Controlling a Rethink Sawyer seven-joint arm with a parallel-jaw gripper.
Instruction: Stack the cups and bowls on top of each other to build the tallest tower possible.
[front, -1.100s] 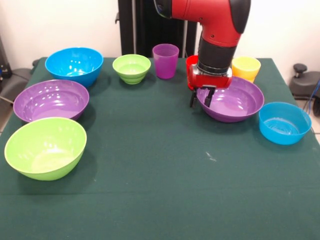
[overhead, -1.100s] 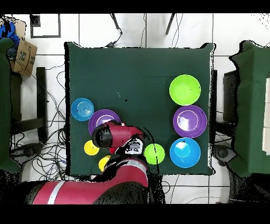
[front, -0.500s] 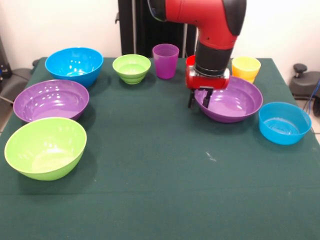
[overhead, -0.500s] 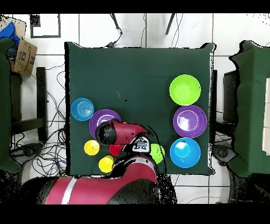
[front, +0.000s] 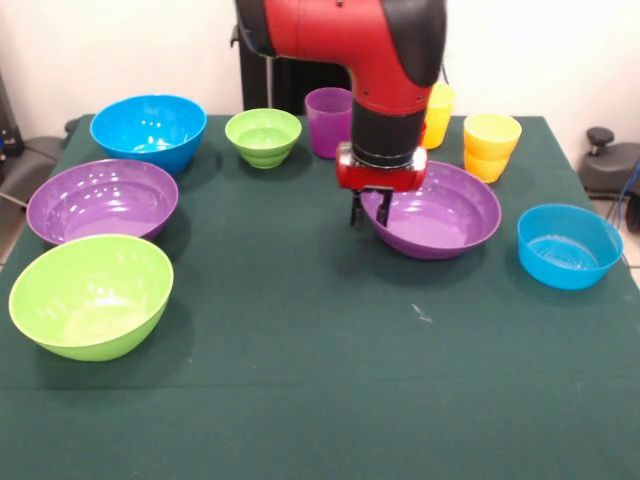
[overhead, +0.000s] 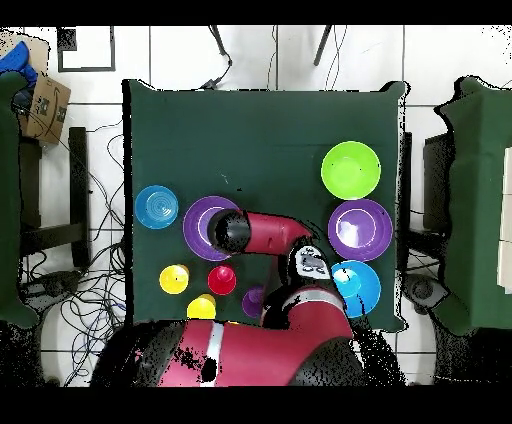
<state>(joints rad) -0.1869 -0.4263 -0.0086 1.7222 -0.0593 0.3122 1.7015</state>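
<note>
Gripper clamped on the rim of a purple bowl, partway in from the tabletop's edges.

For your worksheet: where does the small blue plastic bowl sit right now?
In the front view the small blue plastic bowl sits by the table's right edge, just right of the large purple bowl that the gripper grips.

We take this for a robotics lab: loose black cables trail over white floor tiles around a green-clothed table.
</note>
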